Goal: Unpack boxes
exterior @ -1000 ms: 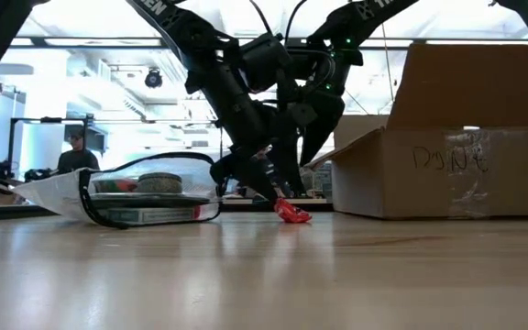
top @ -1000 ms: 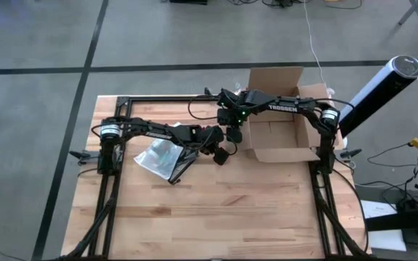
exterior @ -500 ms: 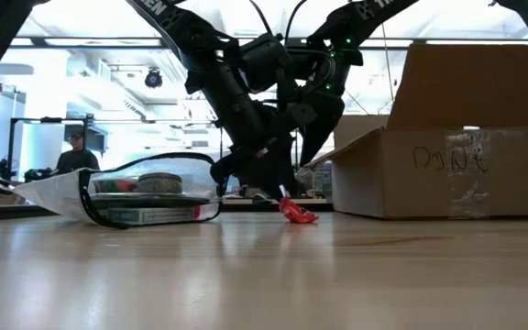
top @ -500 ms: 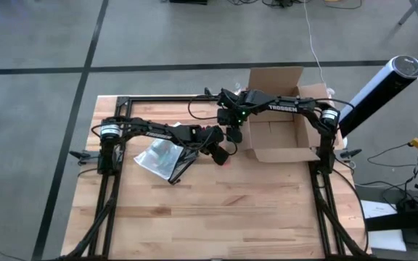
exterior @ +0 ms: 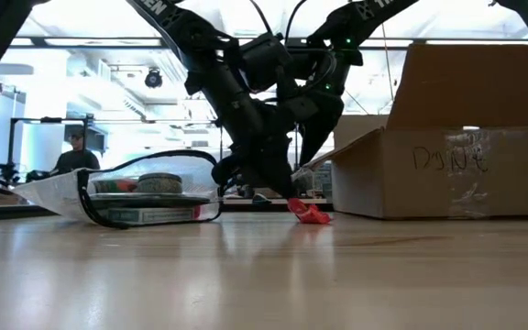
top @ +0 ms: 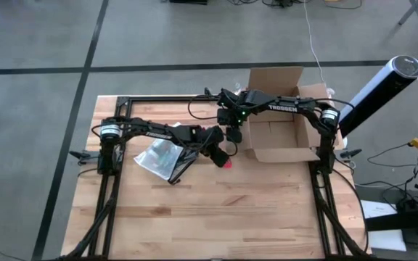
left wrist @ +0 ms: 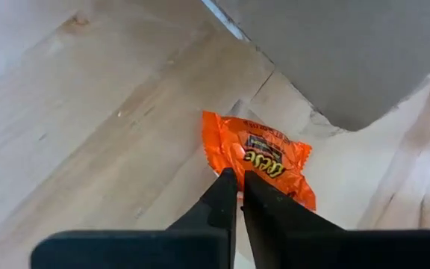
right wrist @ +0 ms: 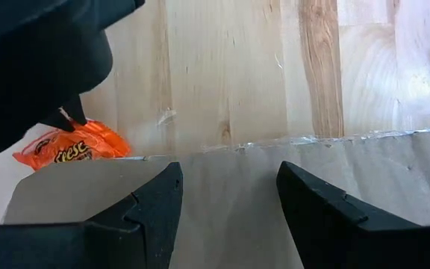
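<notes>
Crinkly orange wrapper [left wrist: 257, 155], corrugated cardboard box [top: 281, 116]

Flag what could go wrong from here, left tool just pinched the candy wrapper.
1. The left tool is shut on only the edge of the orange candy wrapper; a thin crinkly pinch like that could slip on lifting.
2. The right tool hangs open just over the cardboard box flap, close beside the left arm; lifting may clip it.
3. The wrapper lies near the box wall, so a drag could catch the flap.
</notes>
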